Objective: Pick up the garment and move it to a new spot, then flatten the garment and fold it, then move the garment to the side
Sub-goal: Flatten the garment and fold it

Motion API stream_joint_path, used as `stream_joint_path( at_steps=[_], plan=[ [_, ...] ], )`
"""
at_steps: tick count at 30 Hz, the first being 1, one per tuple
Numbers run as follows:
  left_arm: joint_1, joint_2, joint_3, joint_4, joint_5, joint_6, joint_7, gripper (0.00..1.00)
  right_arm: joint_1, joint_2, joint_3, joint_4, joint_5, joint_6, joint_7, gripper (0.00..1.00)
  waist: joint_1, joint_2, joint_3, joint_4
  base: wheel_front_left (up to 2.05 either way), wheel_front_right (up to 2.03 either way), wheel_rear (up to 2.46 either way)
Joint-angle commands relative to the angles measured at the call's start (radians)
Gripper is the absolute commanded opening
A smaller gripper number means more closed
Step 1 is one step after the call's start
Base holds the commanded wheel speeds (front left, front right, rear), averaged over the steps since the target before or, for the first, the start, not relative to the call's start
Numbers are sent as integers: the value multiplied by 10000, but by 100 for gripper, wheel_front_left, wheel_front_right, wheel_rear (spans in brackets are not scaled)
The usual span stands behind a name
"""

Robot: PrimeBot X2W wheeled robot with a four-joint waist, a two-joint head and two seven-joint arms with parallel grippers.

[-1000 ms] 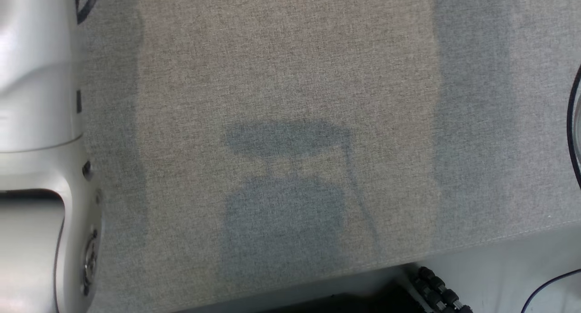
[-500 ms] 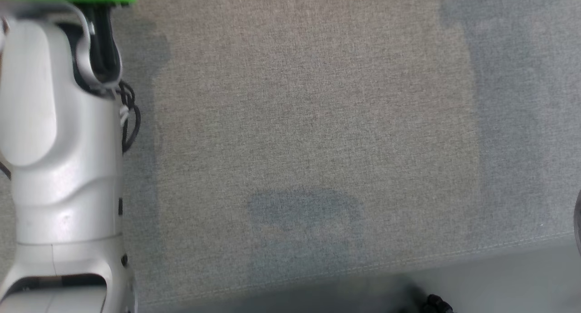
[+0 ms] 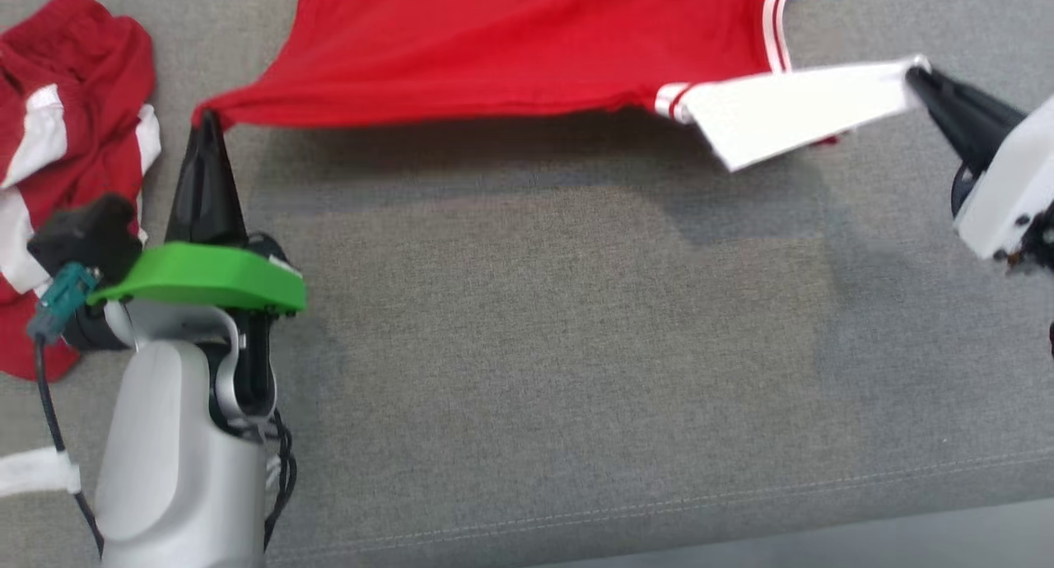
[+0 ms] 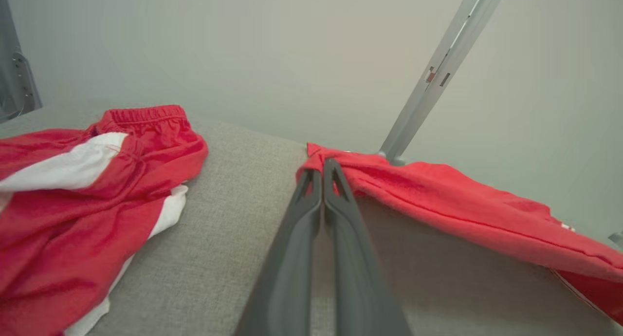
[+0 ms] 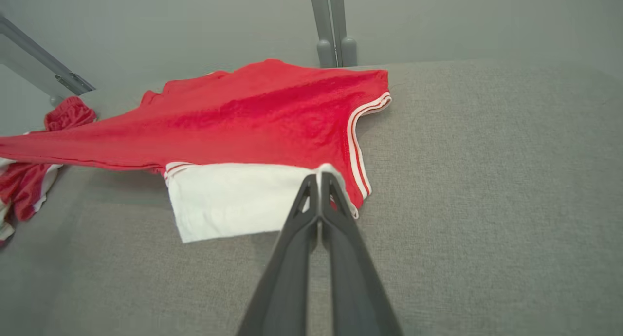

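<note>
A red garment (image 3: pixel 510 41) with a white sleeve and white stripes is stretched above the grey surface between both grippers. My left gripper (image 3: pixel 206 122) is shut on its red corner at the left; the left wrist view shows the fingertips pinching that corner (image 4: pixel 321 163). My right gripper (image 3: pixel 916 72) is shut on the tip of the white sleeve (image 3: pixel 790 107) at the right. In the right wrist view the garment (image 5: pixel 253 121) spreads ahead of my gripper (image 5: pixel 319 177), which pinches the white sleeve edge.
A second red and white garment (image 3: pixel 58 148) lies crumpled at the far left, beside my left arm. The grey fabric surface (image 3: pixel 560 354) has its front edge along the bottom. Metal frame legs (image 5: pixel 331 24) stand at the far edge.
The head camera has tilted up: the garment, both grippers and the crumpled clothes have come into view where earlier only grey fabric and the left forearm showed.
</note>
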Motion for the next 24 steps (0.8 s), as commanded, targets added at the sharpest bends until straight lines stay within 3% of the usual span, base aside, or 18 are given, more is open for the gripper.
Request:
stream_joint_path(
  at_steps=[1, 9, 24],
  plan=[
    [570, 118, 6, -268, 11, 108, 179, 0, 576, 87, -118, -383, 137, 0, 370, 0, 2, -1, -969, 142, 0, 0, 0],
    [2533, 130, 22, -1207, -80, 554, 797, 0, 2505, 45, -182, -1373, 325, 0, 1808, 0, 2, -1, -1600, 153, 0, 0, 0],
    [4908, 251, -387, -1928, 136, 1244, 1438, 0, 4813, -210, -110, -1564, 277, 0, 3158, 0, 2, -1, -2298, 531, 0, 0, 0]
  ],
)
